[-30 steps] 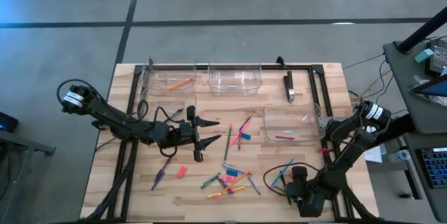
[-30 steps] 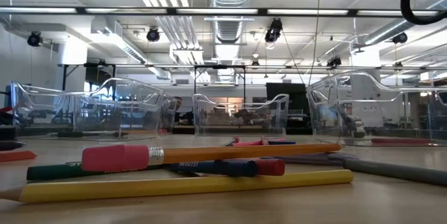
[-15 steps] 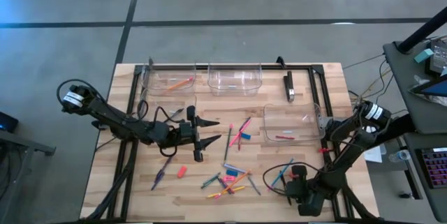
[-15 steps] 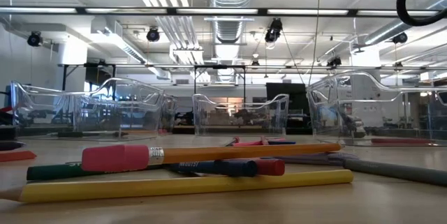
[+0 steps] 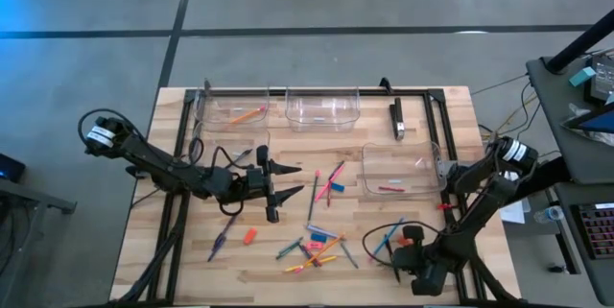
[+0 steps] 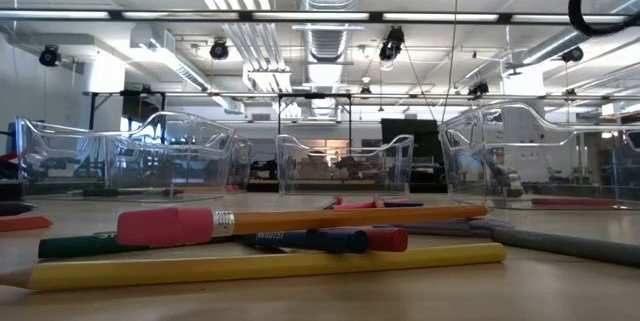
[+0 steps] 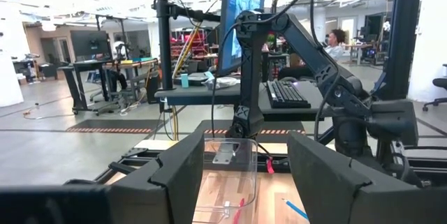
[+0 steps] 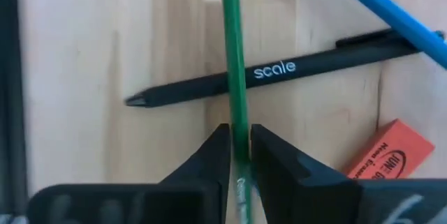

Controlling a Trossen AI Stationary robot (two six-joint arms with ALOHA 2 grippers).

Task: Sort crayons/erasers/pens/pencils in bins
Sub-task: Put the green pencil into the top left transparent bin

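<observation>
Right tool (image 8: 239, 155) tight on green pencil (image 8: 232, 56), black pen (image 8: 279, 74) partly hidden beneath; left tool (image 7: 237, 175) agape, empty.

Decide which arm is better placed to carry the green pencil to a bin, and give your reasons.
The right. Its fingers are already closed on the green pencil, above a black pen. The left gripper hangs open and empty mid-table.

Right gripper (image 8: 239, 155) is down at the table's (image 5: 173, 241) near edge on the right side, fingers pinched on a green pencil (image 8: 234, 63). Left gripper (image 5: 288, 191) hovers over the table's left-middle area, arm stretched in from the left edge, fingers spread apart.
</observation>
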